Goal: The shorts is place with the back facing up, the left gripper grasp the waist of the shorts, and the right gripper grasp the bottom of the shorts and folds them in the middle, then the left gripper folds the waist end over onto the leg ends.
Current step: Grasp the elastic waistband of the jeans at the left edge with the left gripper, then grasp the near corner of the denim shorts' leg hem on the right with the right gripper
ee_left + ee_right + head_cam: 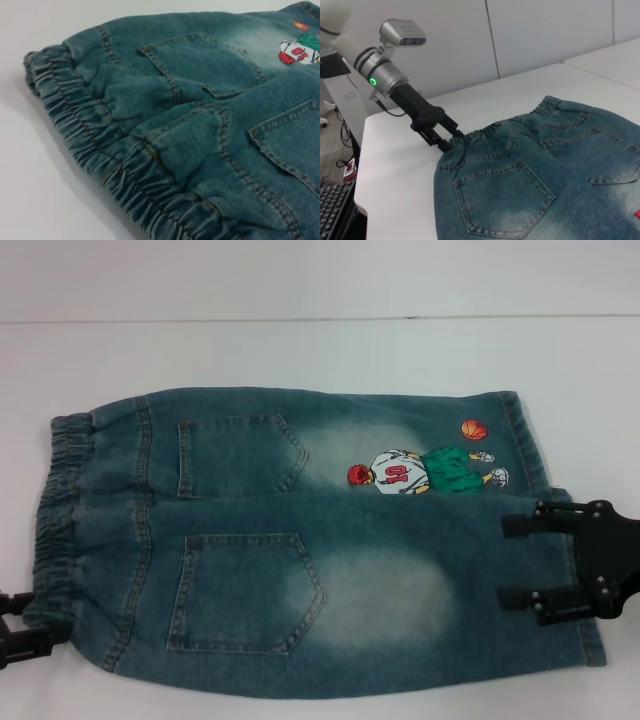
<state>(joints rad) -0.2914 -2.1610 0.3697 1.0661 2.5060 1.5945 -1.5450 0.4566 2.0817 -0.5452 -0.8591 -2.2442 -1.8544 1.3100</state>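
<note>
The grasping step is in hand: the waist of the shorts [470, 137] is met by the left gripper [445, 142], its jaws still open. The right gripper [520, 560] is spread wide over the bottom of the shorts [590, 635]; closing there is judged next.

A plain white tabletop [300, 350] carries the shorts [300, 550]. They lie flat, back pockets up, waist [62, 520] toward its left edge, hems toward its right.

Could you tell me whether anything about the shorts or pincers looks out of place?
Nothing stands out. The shorts lie flat, back pockets up, undamaged. The left pincer sits at the near corner of the waist, and the right pincer is over the near leg hem.
</note>
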